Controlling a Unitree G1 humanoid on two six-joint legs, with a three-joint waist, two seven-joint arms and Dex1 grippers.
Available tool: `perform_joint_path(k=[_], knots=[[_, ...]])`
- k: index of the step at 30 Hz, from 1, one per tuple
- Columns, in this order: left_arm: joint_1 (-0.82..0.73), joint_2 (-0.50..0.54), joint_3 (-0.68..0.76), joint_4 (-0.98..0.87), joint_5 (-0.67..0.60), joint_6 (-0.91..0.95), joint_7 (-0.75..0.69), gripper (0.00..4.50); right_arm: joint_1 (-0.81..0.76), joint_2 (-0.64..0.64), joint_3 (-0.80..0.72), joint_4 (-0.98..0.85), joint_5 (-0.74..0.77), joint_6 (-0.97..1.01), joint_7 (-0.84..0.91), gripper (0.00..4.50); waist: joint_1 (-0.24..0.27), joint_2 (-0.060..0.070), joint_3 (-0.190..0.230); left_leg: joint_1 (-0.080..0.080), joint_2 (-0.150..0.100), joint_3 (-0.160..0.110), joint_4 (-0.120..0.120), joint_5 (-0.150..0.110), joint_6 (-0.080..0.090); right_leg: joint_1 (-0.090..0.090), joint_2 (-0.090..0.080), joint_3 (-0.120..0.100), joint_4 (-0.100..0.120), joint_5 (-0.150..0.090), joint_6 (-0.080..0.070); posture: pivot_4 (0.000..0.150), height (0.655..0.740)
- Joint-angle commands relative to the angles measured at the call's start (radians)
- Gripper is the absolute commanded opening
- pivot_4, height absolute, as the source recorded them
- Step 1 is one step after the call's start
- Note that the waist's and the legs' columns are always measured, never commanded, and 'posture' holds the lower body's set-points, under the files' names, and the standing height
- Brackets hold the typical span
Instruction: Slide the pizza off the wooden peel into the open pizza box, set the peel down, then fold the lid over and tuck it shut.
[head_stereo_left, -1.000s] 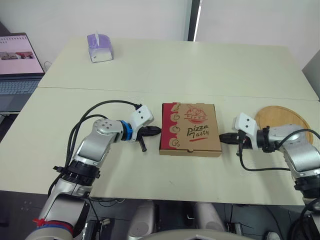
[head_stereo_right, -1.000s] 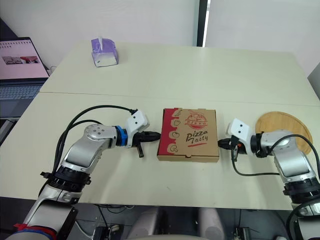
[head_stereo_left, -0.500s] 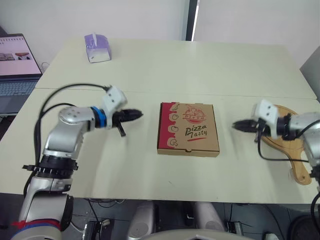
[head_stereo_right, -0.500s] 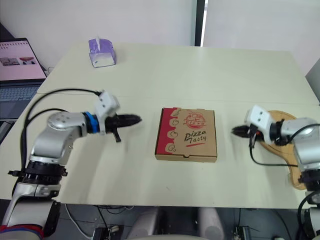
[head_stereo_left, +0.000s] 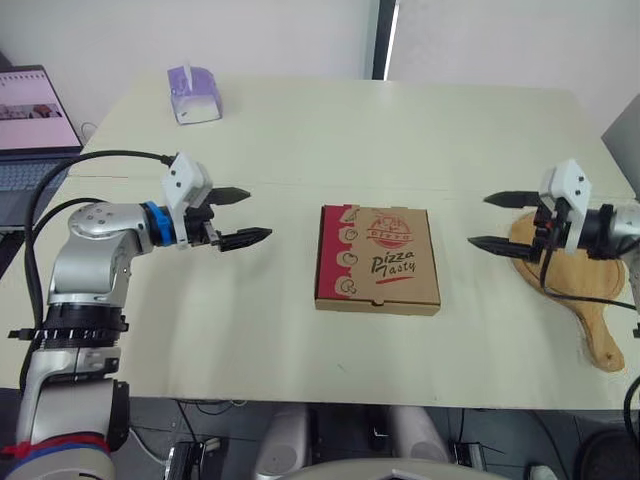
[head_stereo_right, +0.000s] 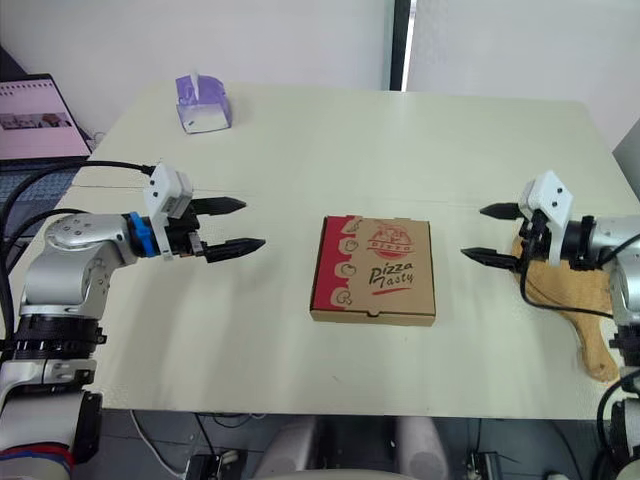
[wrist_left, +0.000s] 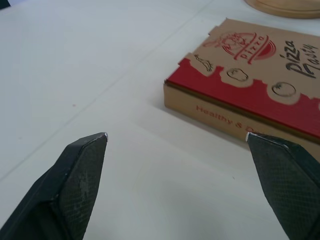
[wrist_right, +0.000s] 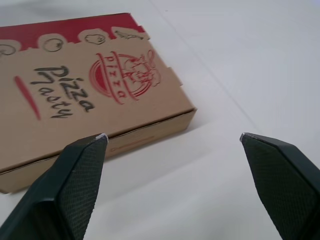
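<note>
The pizza box (head_stereo_left: 379, 258) lies flat near the middle of the table (head_stereo_left: 400, 130), lid down and closed, its printed top facing up with the red band along its left edge. To the left of the box, and apart from it, the left tool (head_stereo_left: 258, 212) hovers with its two black fingers spread wide and pointing at the box, holding nothing. To the right of the box the right tool (head_stereo_left: 479, 220) faces it in the same way, fingers wide apart and empty, also clear of the cardboard. The wooden peel (head_stereo_left: 597, 335) lies flat on the table further right of the box, beyond the right tool, bare on top. A purple tissue box (head_stereo_left: 194, 94) stands well behind the pizza box to its left, and a laptop (head_stereo_left: 35, 115) sits further left still.
</note>
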Motion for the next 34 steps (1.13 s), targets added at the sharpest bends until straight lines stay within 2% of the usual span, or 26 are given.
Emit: perform_joint_path(k=[1, 5, 8, 10, 12, 16, 19, 20, 23, 25, 29, 34], knots=[[0.074, 0.051, 0.063, -0.127, -0.060, 0.031, -0.021, 4.48, 0.141, -0.041, -0.108, -0.216, 0.109, 0.094, 0.006, 4.50, 0.000, 0.000, 0.000, -0.002, 0.000, 0.000, 0.000, 0.000, 0.000, -0.002, 0.000, 0.000, 0.000, 0.000, 0.000, 0.150, 0.7400], [0.296, 0.129, 0.132, -0.365, -0.171, 0.152, -0.063, 4.48, 0.476, -0.075, -0.232, -0.523, 0.211, 0.186, 0.040, 4.50, 0.003, 0.000, 0.000, -0.007, 0.001, -0.001, 0.000, 0.000, 0.000, -0.006, 0.000, -0.001, 0.001, 0.000, 0.000, 0.150, 0.7400], [0.446, 0.179, 0.178, -0.498, -0.230, 0.227, -0.070, 4.48, 0.631, -0.074, -0.297, -0.647, 0.240, 0.237, 0.015, 4.50, 0.002, 0.001, 0.000, -0.007, 0.001, 0.000, 0.001, -0.001, 0.002, -0.006, -0.001, 0.000, 0.000, 0.000, 0.001, 0.150, 0.7400], [0.499, 0.185, 0.198, -0.527, -0.241, 0.248, -0.046, 4.48, 0.684, -0.070, -0.309, -0.643, 0.201, 0.219, -0.010, 4.50, 0.003, 0.001, 0.000, -0.003, 0.001, 0.000, 0.001, -0.001, 0.002, -0.002, -0.001, 0.000, 0.000, 0.000, 0.002, 0.150, 0.7400], [0.515, 0.180, 0.211, -0.518, -0.231, 0.242, -0.015, 4.48, 0.696, -0.068, -0.320, -0.576, 0.153, 0.186, -0.040, 4.50, 0.003, 0.000, 0.001, 0.004, 0.001, 0.000, 0.001, -0.001, 0.002, 0.005, 0.000, 0.000, -0.002, -0.003, 0.007, 0.150, 0.7400], [0.492, 0.161, 0.302, -0.385, -0.198, 0.208, 0.089, 4.48, 0.638, -0.110, -0.465, -0.336, 0.117, 0.185, -0.096, 4.50, 0.002, 0.000, 0.001, 0.010, 0.000, 0.002, 0.001, -0.001, 0.002, 0.010, 0.001, 0.001, -0.001, -0.005, 0.010, 0.150, 0.7400], [0.484, 0.181, 0.408, -0.237, -0.179, 0.176, 0.147, 4.48, 0.651, -0.172, -0.598, -0.148, 0.064, 0.116, -0.069, 4.50, 0.001, 0.001, 0.002, 0.009, 0.000, 0.002, 0.000, -0.001, 0.002, 0.008, 0.002, 0.002, 0.000, -0.005, 0.008, 0.150, 0.7400], [0.473, 0.191, 0.436, -0.177, -0.173, 0.159, 0.156, 4.48, 0.652, -0.193, -0.626, -0.066, 0.046, 0.079, -0.058, 4.50, 0.000, 0.000, 0.001, 0.009, 0.000, 0.002, -0.001, -0.001, 0.002, 0.007, 0.003, 0.002, 0.000, -0.002, 0.003, 0.150, 0.7400], [0.424, 0.231, 0.469, 0.054, -0.119, 0.055, 0.169, 4.48, 0.625, -0.268, -0.662, 0.214, -0.023, -0.079, -0.048, 4.50, 0.000, 0.000, 0.001, 0.010, 0.001, 0.002, -0.007, -0.001, 0.002, 0.007, 0.003, 0.002, -0.001, -0.003, 0.001, 0.150, 0.7400], [0.387, 0.256, 0.456, 0.177, -0.078, -0.013, 0.178, 4.48, 0.583, -0.292, -0.657, 0.325, -0.026, -0.129, -0.038, 4.50, -0.002, 0.000, 0.001, 0.010, 0.001, 0.003, -0.008, -0.001, 0.002, 0.006, 0.003, 0.002, -0.002, -0.003, 0.000, 0.150, 0.7400], [0.267, 0.292, 0.421, 0.380, -0.010, -0.075, 0.247, 4.48, 0.510, -0.305, -0.614, 0.406, -0.020, -0.180, -0.019, 4.50, -0.004, 0.000, 0.001, 0.011, 0.001, 0.004, -0.008, -0.001, 0.002, 0.006, 0.003, 0.003, -0.002, -0.003, 0.000, 0.150, 0.7400], [0.236, 0.311, 0.402, 0.418, 0.015, -0.111, 0.229, 4.48, 0.430, -0.296, -0.585, 0.401, 0.001, -0.150, -0.020, 4.50, -0.006, 0.000, 0.001, 0.011, 0.001, 0.005, -0.008, -0.001, 0.002, 0.006, 0.002, 0.004, -0.001, -0.003, 0.001, 0.150, 0.7400]])
